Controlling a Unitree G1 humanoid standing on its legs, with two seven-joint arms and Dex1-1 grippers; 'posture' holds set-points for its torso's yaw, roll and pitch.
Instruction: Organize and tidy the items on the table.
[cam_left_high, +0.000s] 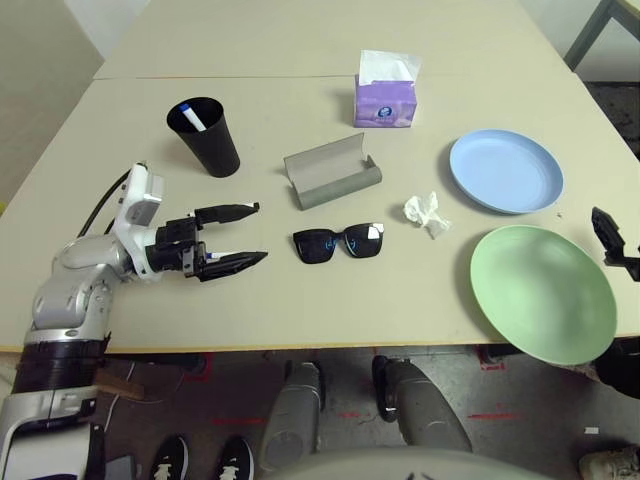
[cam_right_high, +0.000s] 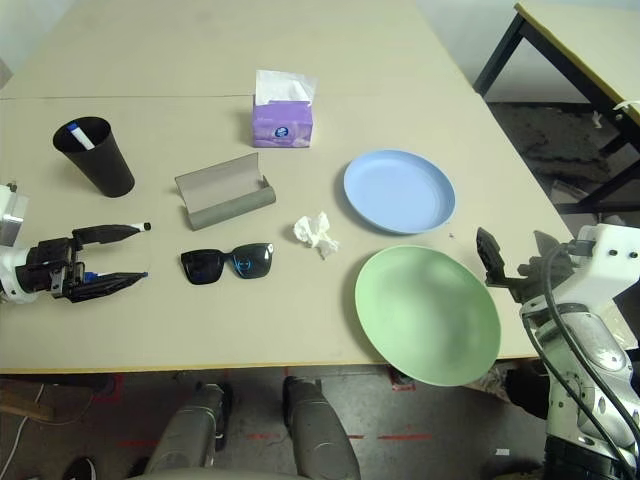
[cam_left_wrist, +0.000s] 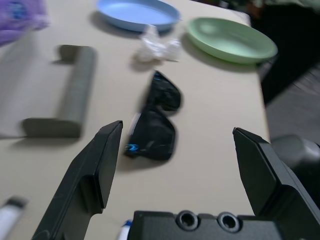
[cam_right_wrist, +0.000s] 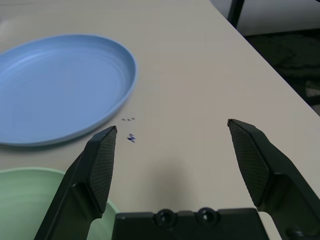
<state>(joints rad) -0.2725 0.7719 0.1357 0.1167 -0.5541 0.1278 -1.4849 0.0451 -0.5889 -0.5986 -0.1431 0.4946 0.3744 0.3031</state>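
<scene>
Head stereo pair overlooking table (cam_left_high: 300, 40), wrist cameras low – sharing plates (cam_right_wrist: 60, 85)

On the pale beige desk (cam_right_high: 200, 50), a purple tissue box (cam_right_high: 281, 118) stands far back. A black cup (cam_right_high: 97, 158) holds a white marker with a blue cap (cam_right_high: 78, 135). The open grey oblong glasses case (cam_right_high: 225, 192) lies just behind the black sunglasses (cam_right_high: 228, 264), near a crumpled white tissue (cam_right_high: 316, 232). The pale blue plate (cam_right_high: 398, 191) and pale green plate (cam_right_high: 428, 314) almost touch. The left tool (cam_right_high: 130, 252) gapes beside the sunglasses; the right tool (cam_right_high: 515, 255) hangs beside the green plate.

cup (cam_left_high: 208, 136) far left, marker (cam_left_high: 190, 116) inside | case (cam_left_high: 332, 172) behind sunglasses (cam_left_high: 339, 243) | tissue (cam_left_high: 426, 213) right | plates (cam_left_high: 505, 171) far right
</scene>
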